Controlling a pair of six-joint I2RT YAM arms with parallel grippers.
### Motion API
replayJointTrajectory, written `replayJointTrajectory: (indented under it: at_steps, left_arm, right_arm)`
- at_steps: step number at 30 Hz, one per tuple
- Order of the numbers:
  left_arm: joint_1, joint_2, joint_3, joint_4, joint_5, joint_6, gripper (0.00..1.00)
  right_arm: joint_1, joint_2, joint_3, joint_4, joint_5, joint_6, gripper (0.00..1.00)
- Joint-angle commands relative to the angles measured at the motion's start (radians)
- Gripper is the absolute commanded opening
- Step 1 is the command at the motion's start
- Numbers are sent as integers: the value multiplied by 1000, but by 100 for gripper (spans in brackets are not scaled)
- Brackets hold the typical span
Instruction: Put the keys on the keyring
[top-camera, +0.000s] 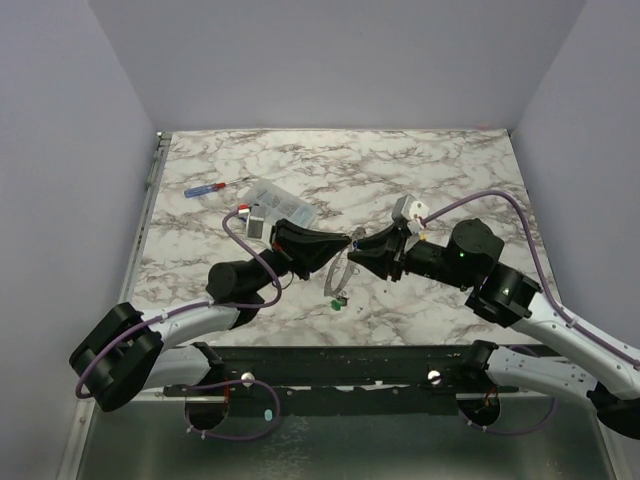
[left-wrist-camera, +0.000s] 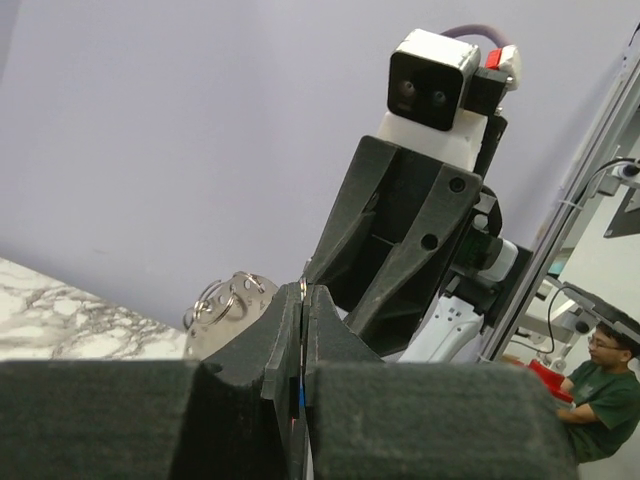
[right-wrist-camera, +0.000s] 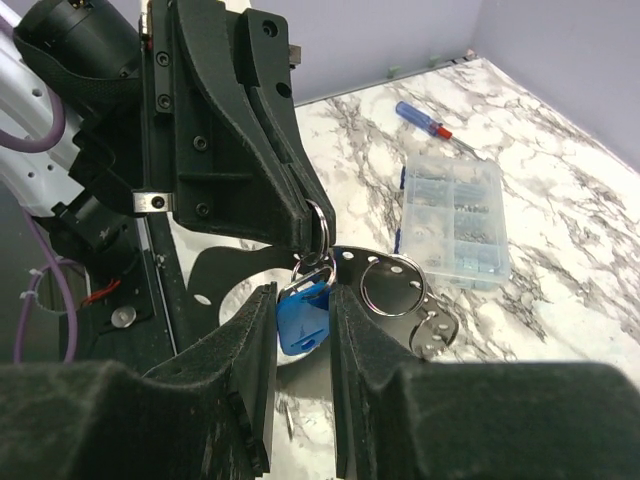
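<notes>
My two grippers meet above the middle of the table. My left gripper (top-camera: 346, 243) is shut on a silver ring of the keyring (right-wrist-camera: 318, 218), and the ring's edge shows between its tips in the left wrist view (left-wrist-camera: 303, 290). The keyring's grey perforated band with smaller rings (right-wrist-camera: 405, 300) hangs behind and also shows in the top view (top-camera: 335, 275). A blue-headed key (right-wrist-camera: 303, 318) hangs from the ring between the fingers of my right gripper (right-wrist-camera: 303, 295), which close on it. A green key (top-camera: 338, 304) shows at the loop's lower end. Other keys are hidden.
A clear plastic compartment box (top-camera: 280, 204) lies behind the left gripper and also shows in the right wrist view (right-wrist-camera: 455, 225). A red-and-blue screwdriver (top-camera: 210, 188) lies at the far left. The black front rail (top-camera: 340, 365) runs along the table's near edge.
</notes>
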Motion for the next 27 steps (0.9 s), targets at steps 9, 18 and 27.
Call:
replayJointTrajectory:
  at_steps: [9, 18, 27]
  left_arm:
    - [-8, -9, -44, 273, -6, 50, 22]
    - [-8, -81, -71, 161, -24, 111, 47]
    - [-5, -320, -87, -221, -163, 257, 92]
  right_arm:
    - [3, -13, 66, -105, 14, -4, 1]
    - [3, 4, 81, -122, 18, -4, 1]
    - [3, 23, 115, -146, 71, -3, 1]
